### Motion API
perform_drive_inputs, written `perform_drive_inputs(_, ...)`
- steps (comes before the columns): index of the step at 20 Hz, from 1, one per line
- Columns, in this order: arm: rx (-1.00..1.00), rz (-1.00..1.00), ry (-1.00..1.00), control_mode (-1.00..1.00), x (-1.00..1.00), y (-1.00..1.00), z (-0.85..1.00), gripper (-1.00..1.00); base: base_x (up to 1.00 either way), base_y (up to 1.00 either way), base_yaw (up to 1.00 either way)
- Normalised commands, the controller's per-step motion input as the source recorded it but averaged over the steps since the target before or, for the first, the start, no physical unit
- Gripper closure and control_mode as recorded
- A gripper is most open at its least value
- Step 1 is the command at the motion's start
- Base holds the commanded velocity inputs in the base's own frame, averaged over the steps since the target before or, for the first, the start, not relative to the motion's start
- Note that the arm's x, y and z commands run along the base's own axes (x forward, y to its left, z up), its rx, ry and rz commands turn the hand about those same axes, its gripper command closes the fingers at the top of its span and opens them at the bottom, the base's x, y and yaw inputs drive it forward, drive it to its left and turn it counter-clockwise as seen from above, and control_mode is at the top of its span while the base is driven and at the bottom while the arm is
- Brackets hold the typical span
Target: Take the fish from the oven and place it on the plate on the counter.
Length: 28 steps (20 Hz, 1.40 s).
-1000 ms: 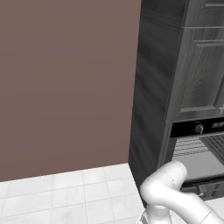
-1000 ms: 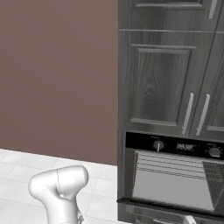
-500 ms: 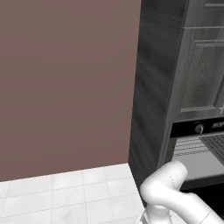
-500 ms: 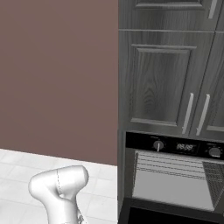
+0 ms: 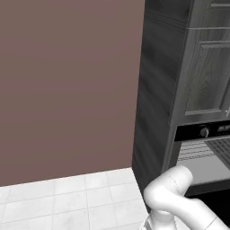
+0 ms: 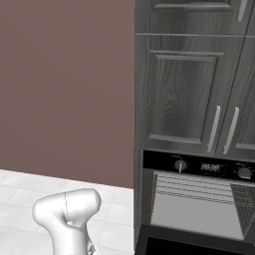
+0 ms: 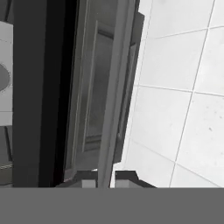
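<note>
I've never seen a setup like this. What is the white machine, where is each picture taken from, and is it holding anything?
The white shape is a robot arm on a base that can drive. Two cameras ride on that base behind the arm, one on its left and one on its right. Both look at dark grey cabinets with a built-in black oven, its wire racks in plain sight, beside a brown wall and a white tiled floor.

The third camera sits on the hand and looks along the end effector. Its two dark tips sit on either side of a long grey bar on a dark panel, likely the oven door seen edge-on. I cannot tell whether they grip it yet.
</note>
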Motion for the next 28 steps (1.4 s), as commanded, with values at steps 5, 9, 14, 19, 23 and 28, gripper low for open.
perform_drive_inputs(5,0.00,0.02,-0.14,-1.00,-0.30,0.00,0.00,1.00,0.00,0.00,0.00)
perform_drive_inputs(9,0.00,0.00,-0.20,-1.00,-0.59,0.00,0.29,1.00,0.00,0.00,0.00)
perform_drive_inputs(14,0.00,0.00,-0.23,-1.00,-0.72,-0.01,0.70,1.00,0.00,0.00,0.00)
perform_drive_inputs(19,0.00,0.00,-0.20,-1.00,-0.67,0.00,0.92,1.00,0.00,0.00,0.00)
perform_drive_inputs(23,0.00,0.00,-0.18,-1.00,-0.60,0.00,1.00,1.00,0.00,0.00,0.00)
perform_drive_inputs(28,0.00,0.00,-0.16,-1.00,-0.49,0.00,1.00,1.00,0.00,0.00,0.00)
